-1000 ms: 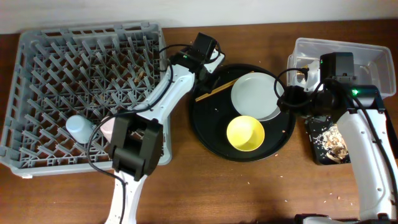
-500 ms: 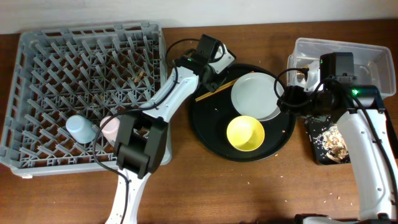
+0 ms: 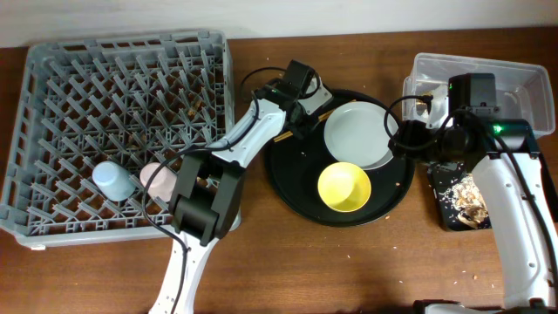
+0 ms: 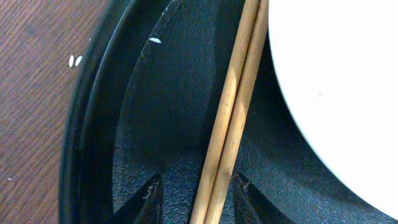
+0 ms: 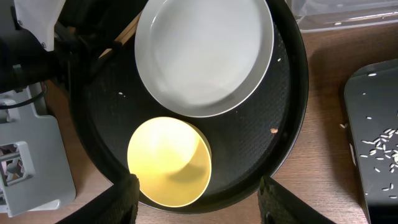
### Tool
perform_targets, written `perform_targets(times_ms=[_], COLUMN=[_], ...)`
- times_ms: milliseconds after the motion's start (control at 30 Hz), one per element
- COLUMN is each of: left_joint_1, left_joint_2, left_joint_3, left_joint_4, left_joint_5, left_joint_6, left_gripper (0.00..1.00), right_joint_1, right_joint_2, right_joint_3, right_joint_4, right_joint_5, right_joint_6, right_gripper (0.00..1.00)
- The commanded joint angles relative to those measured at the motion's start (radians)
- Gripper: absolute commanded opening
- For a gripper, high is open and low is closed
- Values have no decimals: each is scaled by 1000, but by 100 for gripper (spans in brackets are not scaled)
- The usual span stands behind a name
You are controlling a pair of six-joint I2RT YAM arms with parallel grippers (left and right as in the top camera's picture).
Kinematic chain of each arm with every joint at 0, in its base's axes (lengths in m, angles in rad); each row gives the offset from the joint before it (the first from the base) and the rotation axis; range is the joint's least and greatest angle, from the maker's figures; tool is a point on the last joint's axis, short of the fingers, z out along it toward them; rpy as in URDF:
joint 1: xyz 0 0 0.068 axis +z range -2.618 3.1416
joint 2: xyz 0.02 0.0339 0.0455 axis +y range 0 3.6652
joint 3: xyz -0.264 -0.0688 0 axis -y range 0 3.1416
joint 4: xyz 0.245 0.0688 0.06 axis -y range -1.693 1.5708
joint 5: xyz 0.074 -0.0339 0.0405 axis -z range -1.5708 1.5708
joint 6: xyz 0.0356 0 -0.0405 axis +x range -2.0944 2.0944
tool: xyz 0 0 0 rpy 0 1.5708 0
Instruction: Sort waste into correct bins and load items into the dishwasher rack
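Observation:
The wooden chopsticks (image 4: 233, 118) lie side by side on the round black tray (image 3: 296, 179), beside the pale plate (image 3: 357, 133). My left gripper (image 4: 198, 193) is open, its fingers on either side of the chopsticks, just above the tray. The yellow bowl (image 3: 343, 187) sits in front of the plate. My right gripper (image 5: 196, 199) is open and empty, high above the tray's right edge. The blue cup (image 3: 112, 180) and pink cup (image 3: 157, 180) sit in the grey rack (image 3: 52, 78). The clear tub (image 3: 514, 74) and black bin (image 3: 449, 214) with beige scraps stand at the right.
The grey rack fills the left of the table and its floor holds some brown crumbs. A few crumbs and rice grains lie on the wood and on the round tray. The right arm's body covers part of the clear tub and the black bin.
My left gripper has moved a little right and lower over the round tray and now straddles the chopsticks. The right arm has not moved.

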Motion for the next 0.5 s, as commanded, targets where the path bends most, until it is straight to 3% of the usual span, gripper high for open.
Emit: perform_targets(times_ms=[0, 133, 467], left_joint_1=[-2, -3, -1], left_joint_2=[-19, 12, 61], left_joint_3=[8, 9, 23], left_joint_4=[11, 21, 9], left_joint_5=[-32, -41, -41], left_joint_6=[9, 9, 9], left_gripper=[36, 30, 30], right_joint_1=[-3, -3, -3], right_joint_2=[8, 8, 8], right_joint_3=[5, 5, 5], right_joint_4=[0, 0, 0], right_joint_5=[-5, -5, -5], right_joint_6=[-9, -9, -10], right_gripper=[63, 63, 63])
